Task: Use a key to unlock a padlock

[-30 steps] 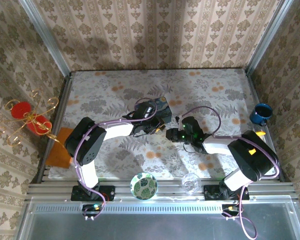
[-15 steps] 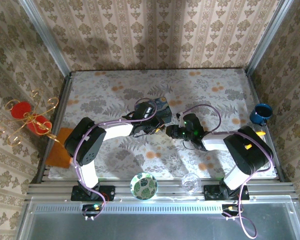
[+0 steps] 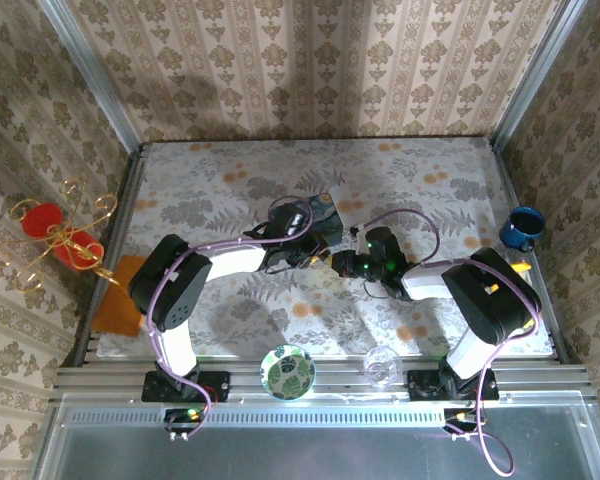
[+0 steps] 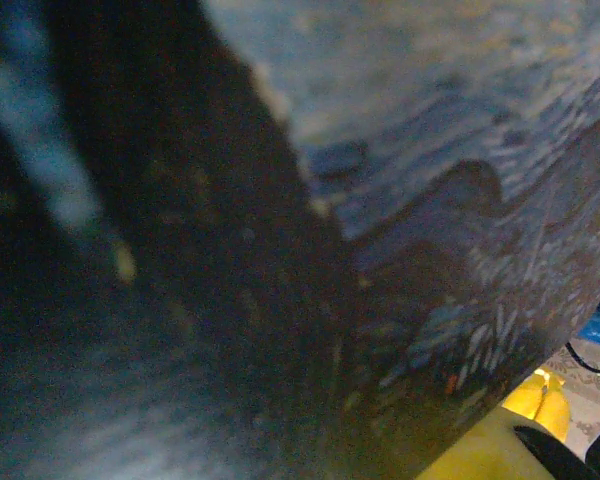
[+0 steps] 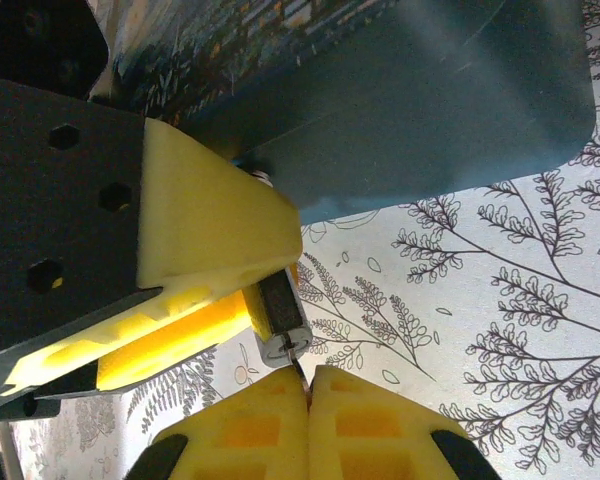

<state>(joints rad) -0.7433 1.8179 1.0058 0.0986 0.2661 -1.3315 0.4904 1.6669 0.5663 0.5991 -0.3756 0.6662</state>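
Padlock, dark body with a silver end: mid-tabletop, clamped between left hand's yellow fingers. Right hand pressed together, tips right at the silver end. Blue tin just beside, on the far-edge side.

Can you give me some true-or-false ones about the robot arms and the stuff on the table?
1. The left gripper holds the padlock. True.
2. The right gripper is wide open. False: its fingers are pressed together, right by the padlock's silver end.
3. The tin is red. False: it is blue.
4. A blue mug stands near the table's right edge. True.
5. The leafy bowl sits on top of the tin. False: it sits at the near edge, between the arm bases.
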